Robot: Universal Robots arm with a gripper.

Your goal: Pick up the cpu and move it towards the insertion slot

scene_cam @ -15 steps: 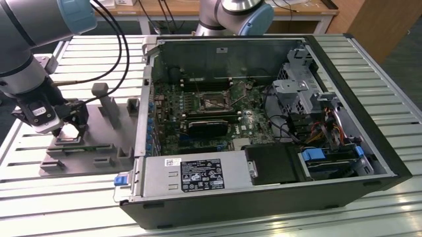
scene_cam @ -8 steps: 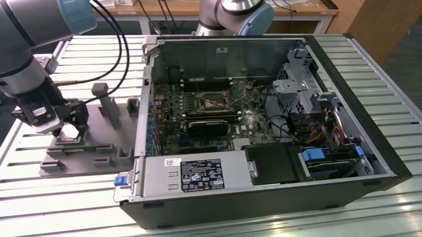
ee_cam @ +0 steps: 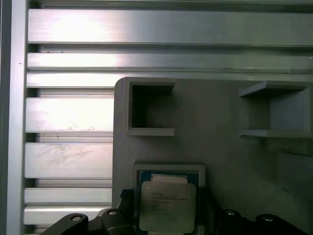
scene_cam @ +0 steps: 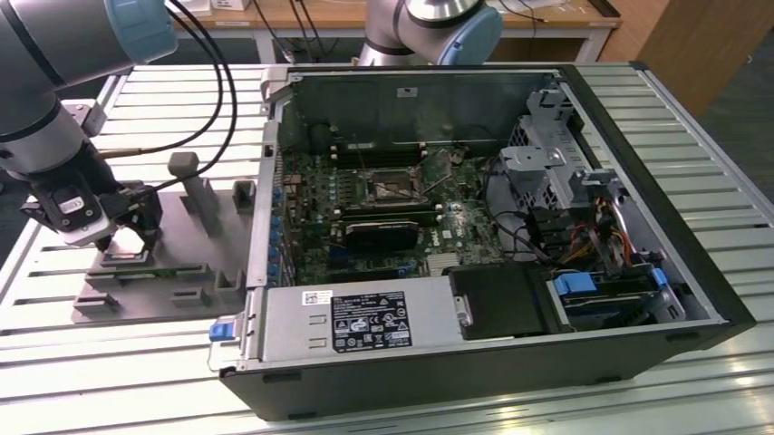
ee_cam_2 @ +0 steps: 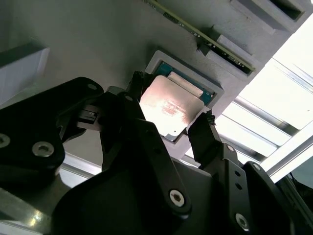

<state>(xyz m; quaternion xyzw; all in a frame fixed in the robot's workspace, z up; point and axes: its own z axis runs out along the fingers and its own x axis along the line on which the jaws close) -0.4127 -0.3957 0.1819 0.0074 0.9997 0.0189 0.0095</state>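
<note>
**A:** Where is the shiny, flat, square silver cpu [ee_cam: 167, 205]?

**B:** In a pocket of the gray plastic fixture [ee_cam: 220, 147], pinched at opposite edges by the black end effector [ee_cam_2: 173, 100].

**A:** Advice?

**B:** I'd lift it level and clear the pocket rim. The silver-framed square insertion slot [scene_cam: 390, 187] lies well apart, beyond the case's metal wall [scene_cam: 271, 181].

Print on the cpu [ee_cam: 167, 205] is illegible.

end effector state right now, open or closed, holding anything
End effector: closed on the cpu, gripping its opposite edges, right at its pocket in the gray fixture.
</note>
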